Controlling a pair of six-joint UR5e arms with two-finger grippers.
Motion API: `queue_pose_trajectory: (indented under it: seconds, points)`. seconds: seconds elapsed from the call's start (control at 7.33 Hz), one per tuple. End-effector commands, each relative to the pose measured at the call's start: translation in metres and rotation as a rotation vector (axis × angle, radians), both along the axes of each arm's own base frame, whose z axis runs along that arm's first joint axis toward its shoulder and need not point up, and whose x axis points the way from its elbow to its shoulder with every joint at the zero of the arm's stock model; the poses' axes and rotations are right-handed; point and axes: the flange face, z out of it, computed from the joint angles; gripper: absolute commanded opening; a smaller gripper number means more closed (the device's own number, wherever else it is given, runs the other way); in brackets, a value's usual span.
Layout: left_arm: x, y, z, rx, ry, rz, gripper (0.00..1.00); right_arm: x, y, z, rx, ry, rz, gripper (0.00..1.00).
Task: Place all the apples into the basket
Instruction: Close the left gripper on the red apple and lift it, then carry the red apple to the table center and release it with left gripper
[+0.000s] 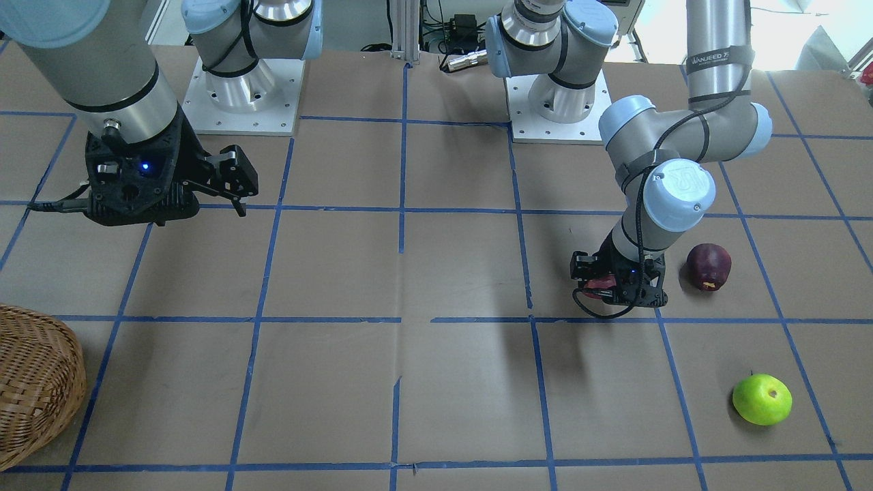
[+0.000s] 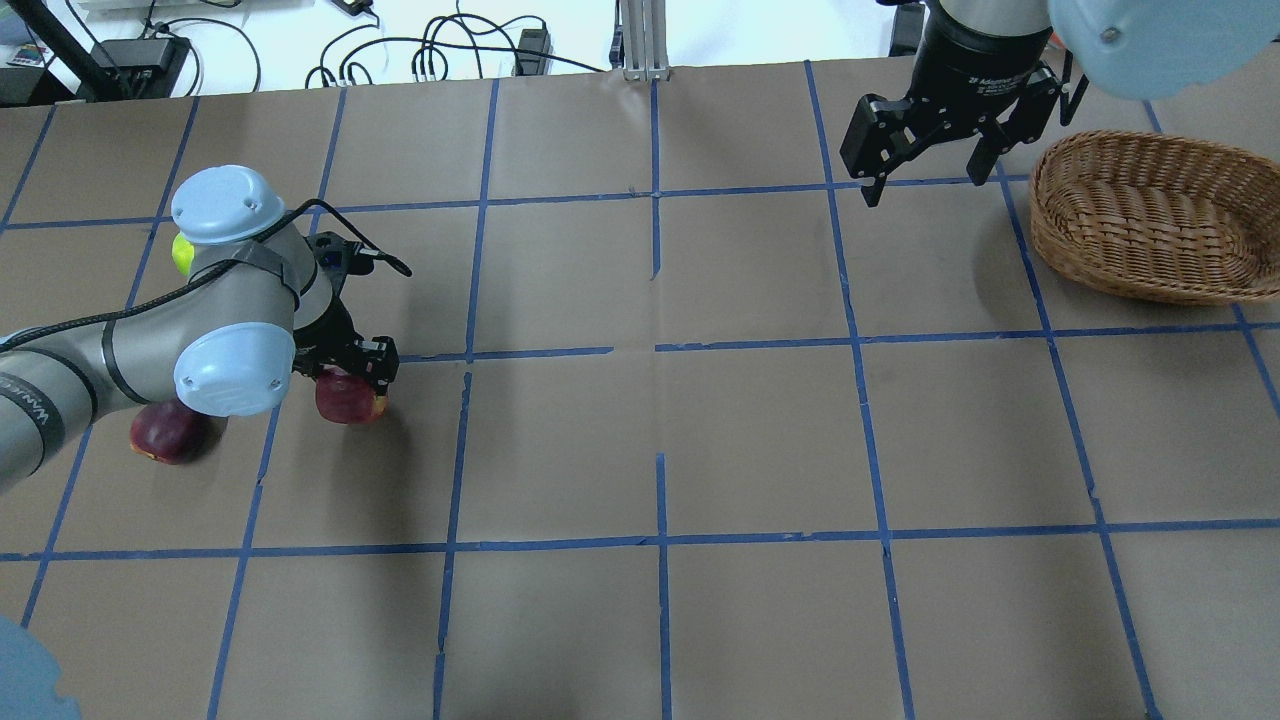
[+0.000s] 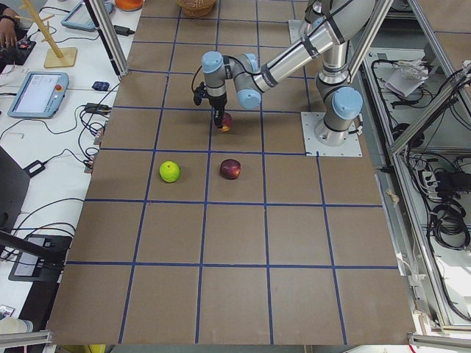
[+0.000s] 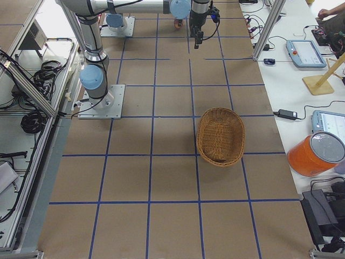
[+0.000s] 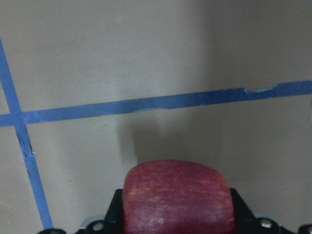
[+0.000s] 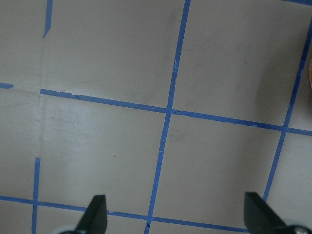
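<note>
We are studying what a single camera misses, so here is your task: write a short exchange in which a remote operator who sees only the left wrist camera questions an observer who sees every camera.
Operator: I see only a red apple up close. Where is the basket?
Observer: The basket stands far over on the robot's right side, beside the open right gripper.
Operator: Are there other apples out there?
Observer: Yes, a dark red apple and a green apple lie on the table, both on the robot's left side.
</note>
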Motion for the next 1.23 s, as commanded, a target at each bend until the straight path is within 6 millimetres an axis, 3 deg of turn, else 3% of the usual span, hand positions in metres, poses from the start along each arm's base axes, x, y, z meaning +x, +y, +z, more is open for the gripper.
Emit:
queue_pose_trajectory:
  seconds: [0.0, 0.27, 0.55, 0.68, 0.82, 0.95, 1.09]
  points:
    - [-0.062, -0.024, 0.025, -0.035, 0.127, 0.232, 0.39, 0.000, 0.000, 0.000, 0.000, 0.000, 0.000, 1.00]
    - [-0.149, -0.028, 0.033, -0.050, 0.140, 0.419, 0.39, 0.000, 0.000, 0.000, 0.000, 0.000, 0.000, 1.00]
    - [-0.250, -0.018, 0.013, -0.049, 0.261, 0.502, 0.39, -0.001, 0.000, -0.001, 0.003, 0.000, 0.000, 1.00]
    - [-0.267, -0.014, -0.008, -0.040, 0.252, 0.497, 0.40, -0.001, 0.000, -0.001, 0.003, 0.002, 0.001, 1.00]
    - [-0.274, -0.016, -0.021, -0.043, 0.258, 0.510, 0.71, -0.001, 0.000, -0.003, 0.004, 0.000, -0.001, 1.00]
    - [-0.274, -0.017, -0.033, -0.038, 0.259, 0.536, 0.94, -0.002, 0.000, -0.002, 0.003, 0.002, -0.001, 1.00]
    - [-0.277, -0.017, -0.035, -0.035, 0.258, 0.535, 1.00, -0.002, 0.000, -0.002, 0.004, 0.002, -0.001, 1.00]
